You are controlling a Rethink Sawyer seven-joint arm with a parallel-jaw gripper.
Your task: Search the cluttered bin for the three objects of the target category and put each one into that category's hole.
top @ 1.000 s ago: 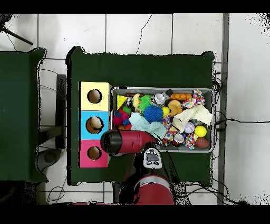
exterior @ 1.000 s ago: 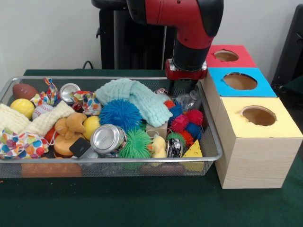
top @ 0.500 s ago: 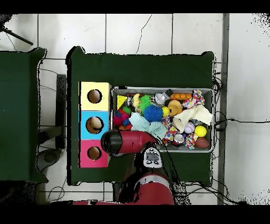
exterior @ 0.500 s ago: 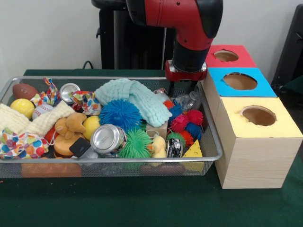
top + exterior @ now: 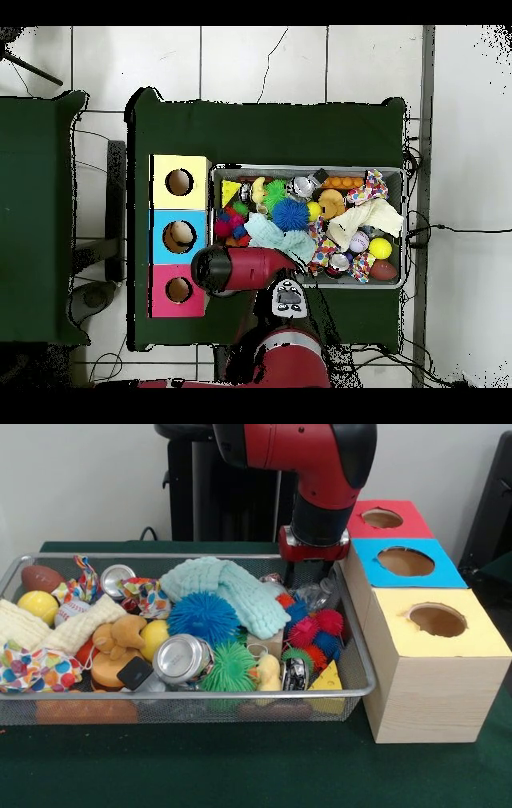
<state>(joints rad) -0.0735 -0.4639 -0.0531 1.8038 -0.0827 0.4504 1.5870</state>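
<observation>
The silver wire mesh bin point(image 5: 364, 664) is full of mixed toys, cans and cloths. It also shows in the overhead view point(image 5: 305, 168). One clear wrinkled plastic bottle point(image 5: 318, 594) lies in the bin's far right corner, next to the wooden boxes. My gripper point(image 5: 314, 578) hangs under the red and black arm and reaches down into that corner, right at the bottle. It is open and does not hold the bottle. In the overhead view the arm's end point(image 5: 215, 268) covers the gripper and the bottle. No other clear bottle shows.
Three wooden boxes with round holes stand beside the bin: red top point(image 5: 384, 518), blue top point(image 5: 406, 562), yellow top point(image 5: 438, 620). In the bin lie a mint knitted cloth point(image 5: 228, 588), spiky balls point(image 5: 204, 618), a crushed can point(image 5: 182, 658) and a plush bear point(image 5: 120, 636).
</observation>
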